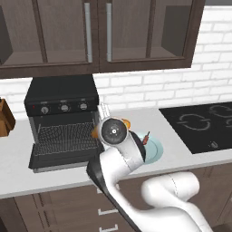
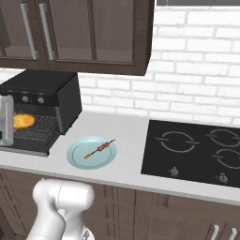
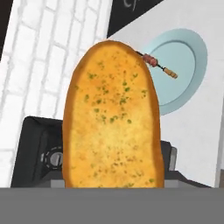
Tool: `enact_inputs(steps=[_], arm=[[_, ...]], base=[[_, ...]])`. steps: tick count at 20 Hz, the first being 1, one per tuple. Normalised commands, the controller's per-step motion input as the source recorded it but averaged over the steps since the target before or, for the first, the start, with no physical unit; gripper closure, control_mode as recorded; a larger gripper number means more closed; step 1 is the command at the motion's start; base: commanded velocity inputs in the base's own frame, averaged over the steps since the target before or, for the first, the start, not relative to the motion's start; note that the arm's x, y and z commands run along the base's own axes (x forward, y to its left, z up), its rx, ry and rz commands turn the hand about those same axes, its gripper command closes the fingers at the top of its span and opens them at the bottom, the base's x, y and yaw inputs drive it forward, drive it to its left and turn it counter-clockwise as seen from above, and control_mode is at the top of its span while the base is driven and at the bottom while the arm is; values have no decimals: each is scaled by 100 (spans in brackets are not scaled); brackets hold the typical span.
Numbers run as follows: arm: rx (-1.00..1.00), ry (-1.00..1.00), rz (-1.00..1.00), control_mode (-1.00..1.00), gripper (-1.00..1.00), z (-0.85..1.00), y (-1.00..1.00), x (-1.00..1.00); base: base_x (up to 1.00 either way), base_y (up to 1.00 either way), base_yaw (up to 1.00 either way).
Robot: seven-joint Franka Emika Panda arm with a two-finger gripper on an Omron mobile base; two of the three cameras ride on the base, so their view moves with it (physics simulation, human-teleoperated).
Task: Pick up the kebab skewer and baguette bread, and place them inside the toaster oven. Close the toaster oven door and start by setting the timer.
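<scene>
My gripper [image 2: 17,123] is shut on the baguette bread [image 3: 111,118], a golden-orange loaf that hangs just in front of the open toaster oven [image 1: 61,97]; the loaf hides my fingertips in the hand view. In the right base view the baguette bread [image 2: 26,120] hovers over the wire rack [image 1: 65,136]. The toaster oven door [image 1: 63,159] lies folded down flat. To the right of the oven, the kebab skewer [image 2: 99,148] rests on the pale blue plate [image 2: 77,157]. In the hand view the kebab skewer [image 3: 159,65] pokes out beside the loaf.
A black cooktop [image 2: 192,150] takes up the right of the counter. A brown wooden block [image 1: 5,118] stands left of the oven. Dark wall cabinets [image 1: 97,31] hang low over the oven, with a white brick wall behind.
</scene>
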Motion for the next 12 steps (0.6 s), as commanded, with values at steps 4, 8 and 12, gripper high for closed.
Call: enact_inputs(steps=[4,8,12], arm=[[7,5,-6,-100,100,-12,29,24],[13,8,0,-100,100,-68,16,92],[4,3,-2,-100,100,-83,52,94]], base=[[0,0,0],[0,0,0],[0,0,0]])
